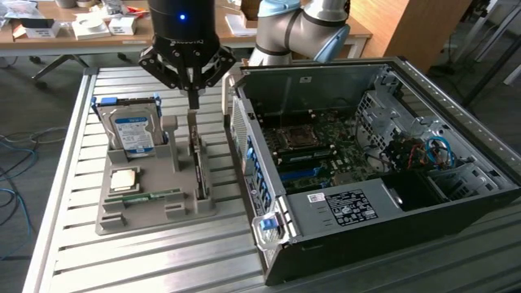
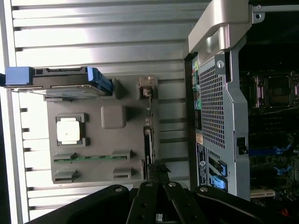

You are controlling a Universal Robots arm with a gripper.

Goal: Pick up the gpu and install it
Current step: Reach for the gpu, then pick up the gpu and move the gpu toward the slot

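Grey plastic holder (image 1: 150, 217) on the slatted table (image 1: 163, 262) keeps the gpu (image 1: 197, 166) standing on edge in its slot, just beside the open computer case (image 1: 350, 207). The gripper (image 1: 193, 102) hangs right above the card's silvery bracket end, jaws pressed together. They do not pinch the card.

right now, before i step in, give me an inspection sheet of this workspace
surface: slatted metal table, carrying a grey parts holder and an open computer case
job's things: gpu stands on edge in the holder's slot nearest the case, not yet installed
clutter: hard drive, processor chip and memory stick in the same holder
grippers: hand shut, just above one end of the gpu; it does not grip the card
cables: blue and red wires inside the case; loose floor cables at the exterior view's left
surroundings: cluttered desk behind the table
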